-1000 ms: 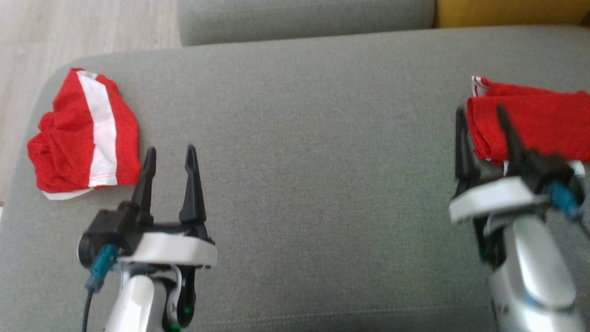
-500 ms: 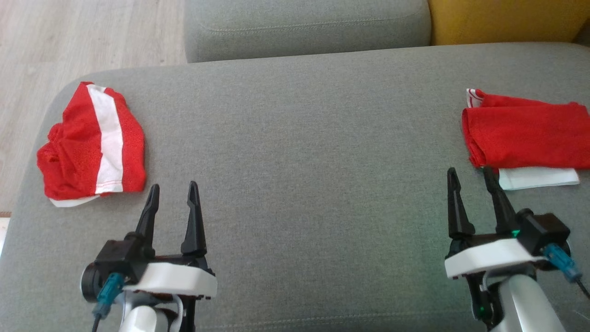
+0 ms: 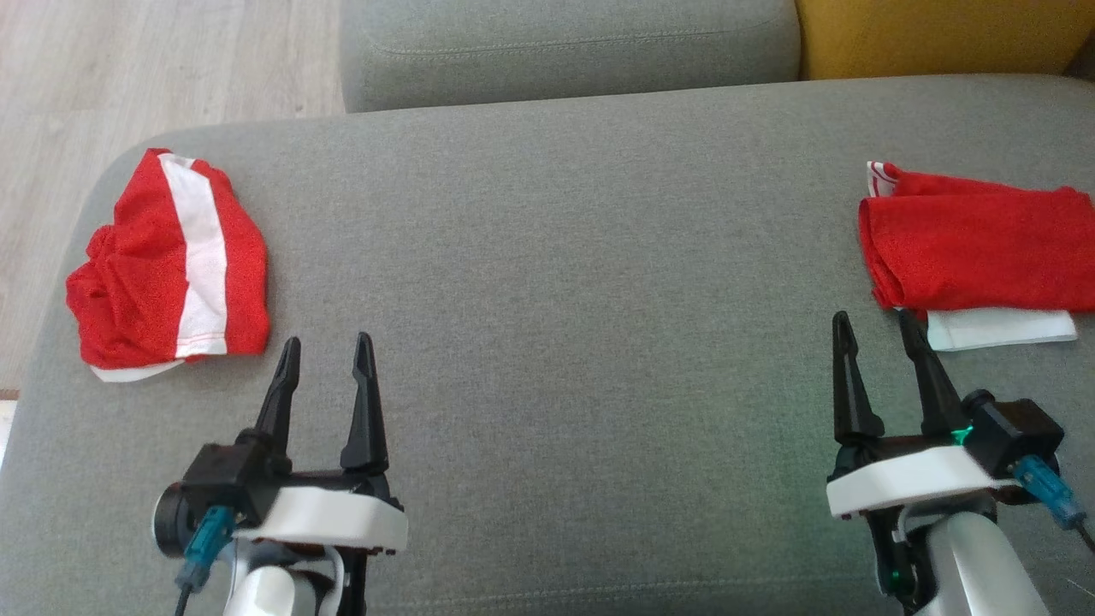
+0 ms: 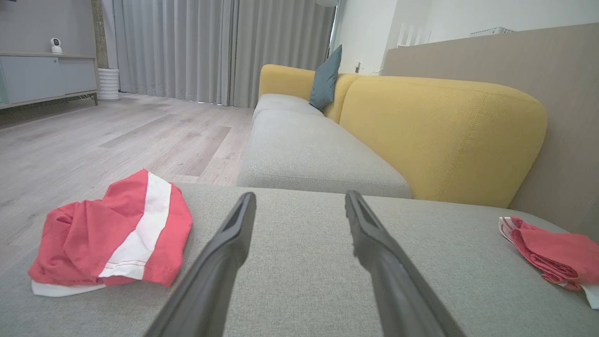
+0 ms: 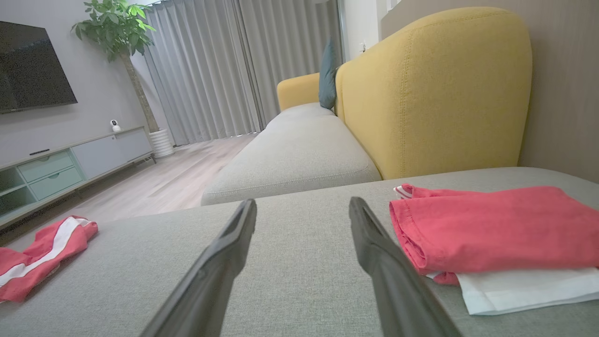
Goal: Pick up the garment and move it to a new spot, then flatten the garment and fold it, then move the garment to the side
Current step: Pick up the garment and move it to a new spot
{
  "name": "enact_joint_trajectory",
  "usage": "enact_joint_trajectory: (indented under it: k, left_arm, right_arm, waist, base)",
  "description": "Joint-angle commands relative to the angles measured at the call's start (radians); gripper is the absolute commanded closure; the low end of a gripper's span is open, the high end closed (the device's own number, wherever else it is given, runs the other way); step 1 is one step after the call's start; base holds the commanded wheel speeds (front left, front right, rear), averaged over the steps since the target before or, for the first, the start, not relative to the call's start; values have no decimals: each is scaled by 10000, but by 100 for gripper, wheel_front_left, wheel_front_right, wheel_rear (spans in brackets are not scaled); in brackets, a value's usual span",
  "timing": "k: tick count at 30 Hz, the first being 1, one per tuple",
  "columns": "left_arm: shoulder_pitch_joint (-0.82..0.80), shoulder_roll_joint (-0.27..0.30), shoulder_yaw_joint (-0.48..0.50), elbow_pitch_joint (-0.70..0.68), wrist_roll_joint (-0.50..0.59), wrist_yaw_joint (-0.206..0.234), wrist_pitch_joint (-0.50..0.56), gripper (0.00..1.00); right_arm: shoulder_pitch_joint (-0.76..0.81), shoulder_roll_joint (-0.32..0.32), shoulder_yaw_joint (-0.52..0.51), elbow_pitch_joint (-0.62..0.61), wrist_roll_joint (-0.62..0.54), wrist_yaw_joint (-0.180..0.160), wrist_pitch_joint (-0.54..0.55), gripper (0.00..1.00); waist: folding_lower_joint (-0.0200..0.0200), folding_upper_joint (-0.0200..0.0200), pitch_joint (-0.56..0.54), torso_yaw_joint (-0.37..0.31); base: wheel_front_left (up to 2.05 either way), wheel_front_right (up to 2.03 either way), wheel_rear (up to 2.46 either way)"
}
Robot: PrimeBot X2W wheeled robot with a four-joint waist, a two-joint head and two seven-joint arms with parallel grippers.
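Note:
A folded red garment point(image 3: 975, 248) lies at the right edge of the grey sofa seat point(image 3: 556, 257), on top of a white cloth point(image 3: 1001, 329). My right gripper point(image 3: 873, 315) stands open just in front of its near left corner, apart from it, holding nothing. In the right wrist view the folded garment point(image 5: 491, 224) is to the right of my right gripper point(image 5: 303, 200). A crumpled red garment with a white stripe point(image 3: 167, 265) lies at the seat's left end. My left gripper point(image 3: 328, 339) is open and empty, near its right corner. In the left wrist view that garment point(image 4: 112, 229) lies left of my left gripper point(image 4: 300, 194).
A second grey seat cushion point(image 3: 565, 43) adjoins the far side, with a yellow backrest point(image 3: 941, 34) at the far right. Wooden floor point(image 3: 128, 68) lies beyond the seat's rounded left edge. A broad stretch of bare seat separates the two garments.
My right gripper has drawn back from the folded garment toward the near edge, open throughout. The head camera tilted a little. The left gripper has barely moved.

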Motion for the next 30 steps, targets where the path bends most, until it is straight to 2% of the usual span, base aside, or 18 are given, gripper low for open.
enact_joint_trajectory:
  k: [1,6,11,25,30]
  left_arm:
    - [-400,66,256,-359,89,22,-53,0]
    - [-461,66,203,-306,123,-21,-53,0]
    - [-548,66,320,-297,121,28,-53,0]
    - [-386,66,831,-194,151,-2,-53,0]
    - [-204,66,891,-165,169,-14,-53,0]
  right_arm:
    - [-177,4,217,-344,45,65,-136,0]
    - [-142,4,195,-303,89,65,-137,0]
    - [-72,4,419,-259,135,65,-137,0]
    - [26,5,1603,-172,355,65,-137,0]
    - [-29,5,1885,-59,537,65,-137,0]
  waist:
    - [0,0,2,13]
    - [0,0,15,218]
    - [0,0,-12,764]
    - [0,0,-340,3529]
    - [0,0,-437,4261]
  base:
    - [0,0,0]
    - [0,0,0]
    - [0,0,0]
    - [0,0,0]
    - [0,0,0]
